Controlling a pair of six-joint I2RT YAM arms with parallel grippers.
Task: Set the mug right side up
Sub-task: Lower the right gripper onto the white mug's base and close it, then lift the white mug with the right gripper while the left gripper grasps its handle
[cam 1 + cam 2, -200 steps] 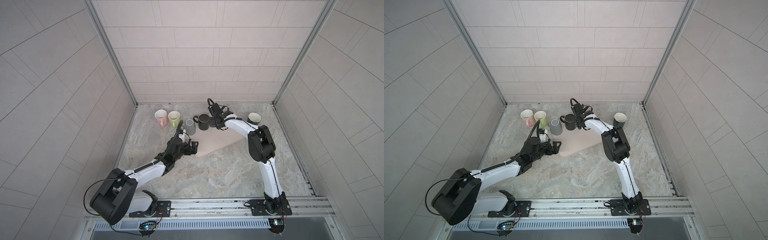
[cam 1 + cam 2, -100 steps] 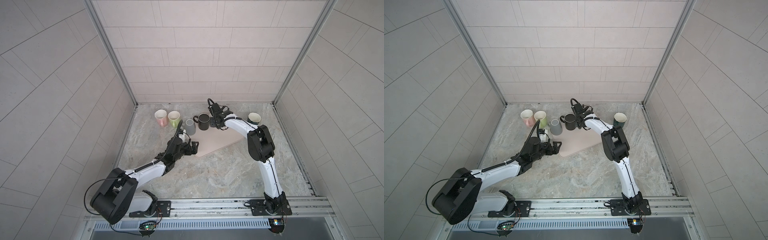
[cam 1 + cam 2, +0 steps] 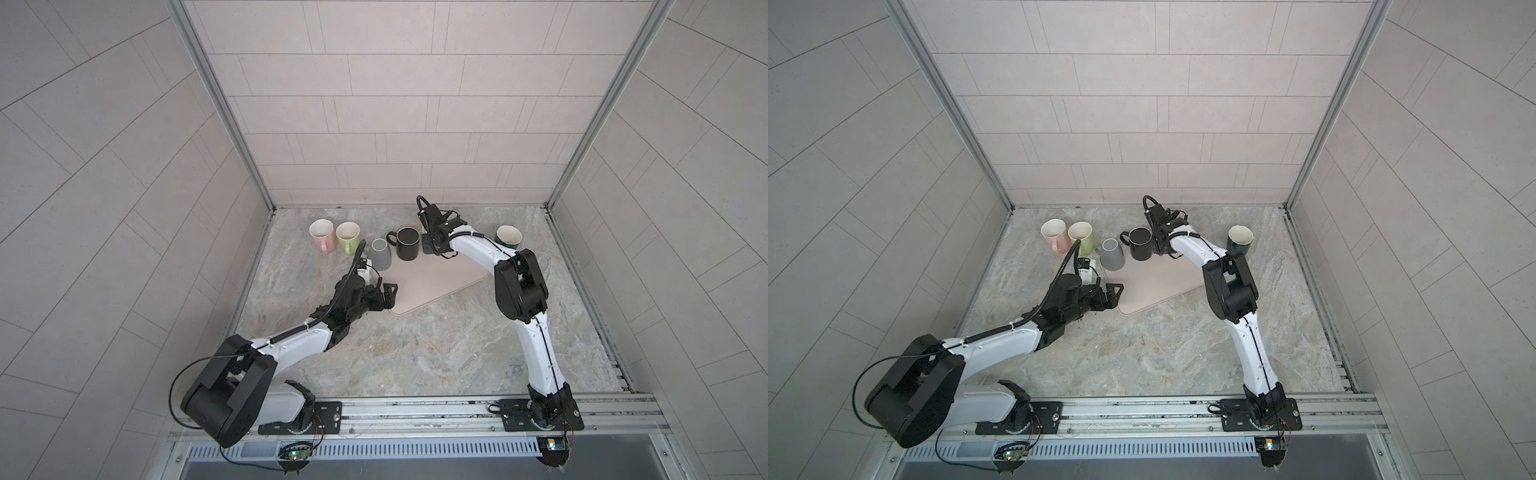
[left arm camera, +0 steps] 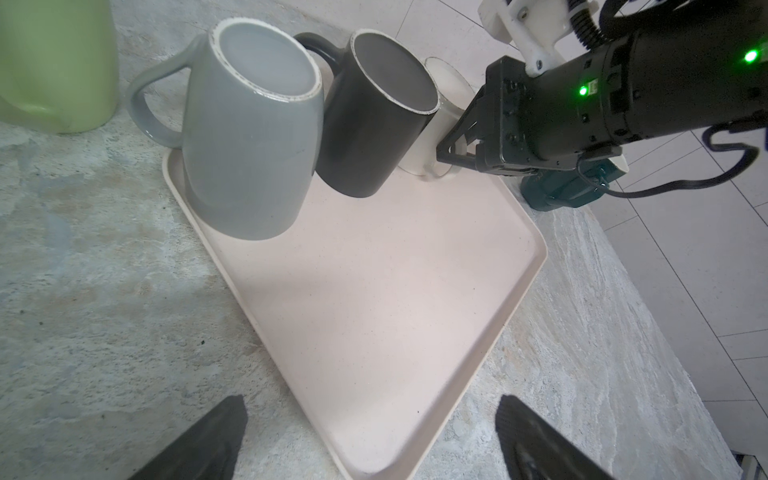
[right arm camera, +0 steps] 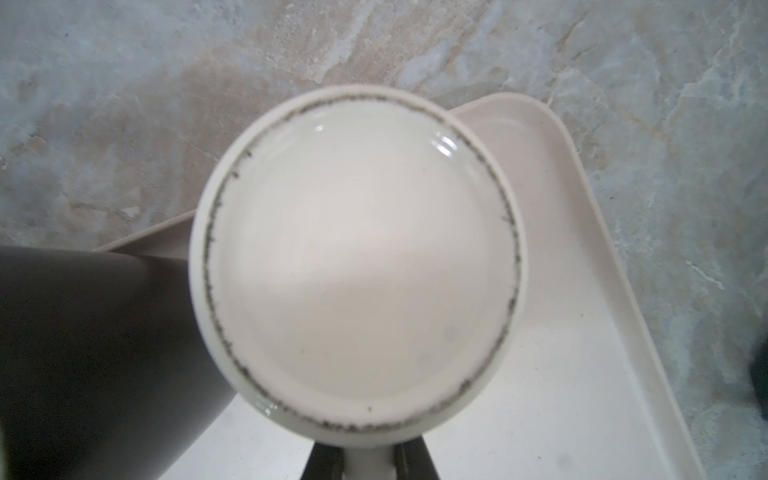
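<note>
Now held: right tool [image 5: 368,463] pinched narrow on the handle of the upside-down cream glazed ceramic mug [image 5: 361,257].
Mug place: far corner of the pale pink plastic tray [image 3: 440,282], upper middle of the frame in both top views, just beside the dark charcoal mug [image 4: 374,124].
Doing it well: lift clear of the tray lip first, then roll the wrist away from the dark neighbour. A handle-only grip may let the heavy body swing.
Surfaces: glossy, likely slick glaze; rough speckled foot ring; round recessed base; marbled stone table [image 3: 415,353].
Left tool [image 4: 370,403]: spread wide, empty, over the tray's near corner.
</note>
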